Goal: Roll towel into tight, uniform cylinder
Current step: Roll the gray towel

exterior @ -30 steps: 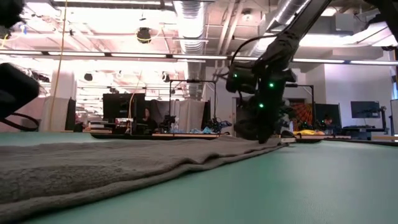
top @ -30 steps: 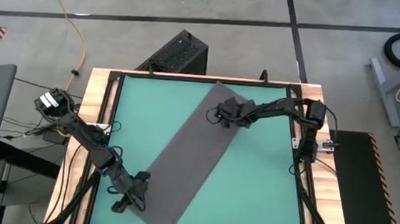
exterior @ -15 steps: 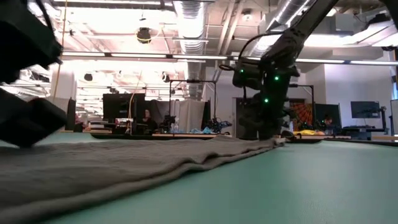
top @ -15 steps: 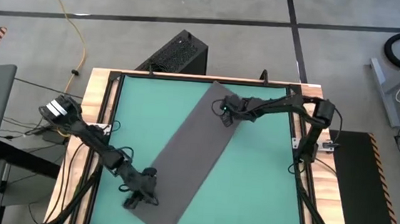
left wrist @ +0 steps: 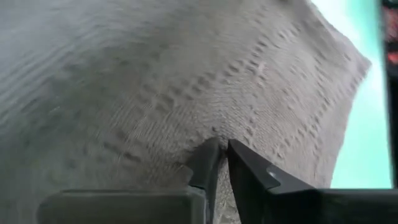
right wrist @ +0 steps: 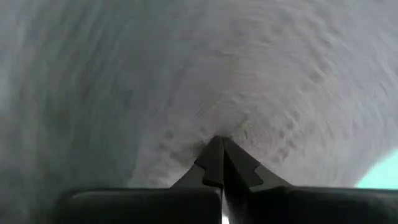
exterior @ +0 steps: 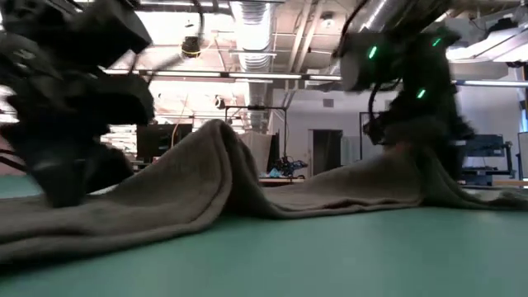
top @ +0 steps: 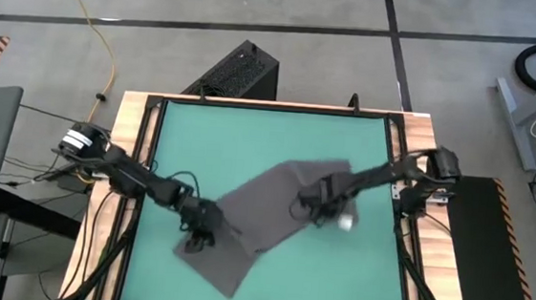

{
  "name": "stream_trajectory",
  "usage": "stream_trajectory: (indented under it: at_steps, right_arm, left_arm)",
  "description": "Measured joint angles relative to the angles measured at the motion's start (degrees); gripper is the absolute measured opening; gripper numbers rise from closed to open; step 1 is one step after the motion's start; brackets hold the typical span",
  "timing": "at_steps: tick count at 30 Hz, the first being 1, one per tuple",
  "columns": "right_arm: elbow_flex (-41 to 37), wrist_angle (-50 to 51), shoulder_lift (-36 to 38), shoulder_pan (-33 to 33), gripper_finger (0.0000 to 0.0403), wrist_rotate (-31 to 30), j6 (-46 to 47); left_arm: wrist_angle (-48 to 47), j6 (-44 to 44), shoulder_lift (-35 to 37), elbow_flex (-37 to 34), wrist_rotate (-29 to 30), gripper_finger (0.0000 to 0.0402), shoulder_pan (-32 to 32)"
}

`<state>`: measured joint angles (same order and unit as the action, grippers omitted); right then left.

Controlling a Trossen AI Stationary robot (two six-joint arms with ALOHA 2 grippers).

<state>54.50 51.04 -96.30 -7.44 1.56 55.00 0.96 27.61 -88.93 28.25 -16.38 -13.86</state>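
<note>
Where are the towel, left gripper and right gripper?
towel (top: 269,203): high view, middle of the cloth.
left gripper (left wrist: 219,148): left wrist view, between the fingers, pinched on cloth.
right gripper (right wrist: 219,142): right wrist view, between the shut fingers, on cloth.

I read the left arm reaching in low across the table from its left edge, its left gripper (top: 202,238) down at the surface with fingers (left wrist: 208,163) pinched together. The right arm extends inward from the right side; its right gripper (top: 313,204) is likewise clamped, fingertips (right wrist: 222,155) meeting.
</note>
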Motion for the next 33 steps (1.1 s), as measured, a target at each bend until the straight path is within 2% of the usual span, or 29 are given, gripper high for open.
stream_trajectory:
  at_steps: [4, 7, 11, 13, 16, 19, 22, 27, 29, 31, 33]
  right_arm:
    - [0.0, -4.9, 1.4, -9.5, 0.0018, 5.7, 8.6]
    - [0.1, -10.3, 1.8, -15.4, 0.0018, 5.6, 14.2]
    - [0.1, -16.8, 1.8, -21.0, 0.0018, 5.2, 19.6]
    - [0.2, -19.5, 1.8, -23.1, 0.0018, 4.8, 20.5]
    - [1.8, -19.8, 1.8, -25.3, 0.0018, 0.8, 20.6]
    - [4.1, -18.3, 1.8, -26.3, 0.0020, -4.2, 18.7]
    - [6.6, -12.9, 1.9, -25.9, 0.0020, -10.5, 16.4]
    - [9.2, 1.2, 1.9, -23.0, 0.0019, -28.0, 15.2]
    - [9.3, 4.3, 1.9, -20.9, 0.0019, -34.5, 14.5]
    - [8.7, 6.2, 1.8, -18.1, 0.0019, -37.1, 12.4]
    - [7.1, 5.4, 1.5, -14.7, 0.0019, -35.0, 8.9]
  left_arm:
    - [-10.8, -2.5, 4.4, 0.8, 0.1, 0.0019, 7.3]
    - [-23.7, -6.4, 8.8, 3.8, 3.0, 0.0009, 12.4]
    - [-41.1, -10.7, 15.0, 11.4, 9.4, 0.0005, 15.9]
    - [-48.9, -12.4, 17.6, 15.9, 14.9, 0.0005, 16.5]
    - [-59.2, -12.7, 20.4, 21.8, 22.2, 0.0005, 16.7]
    - [-56.9, -11.6, 23.3, 24.8, 23.5, 0.0004, 15.4]
    - [-48.3, -10.9, 24.9, 22.9, 19.4, 0.0004, 12.2]
    - [-29.9, -5.7, 24.0, 13.0, 18.8, 0.0004, 5.7]
    - [-25.3, -3.3, 22.6, 8.6, 18.6, 0.0004, 4.4]
    - [-24.4, -0.6, 21.0, 4.8, 17.7, 0.0004, 3.6]
    - [-25.1, 1.3, 19.3, 2.1, 17.0, 0.0004, 3.7]
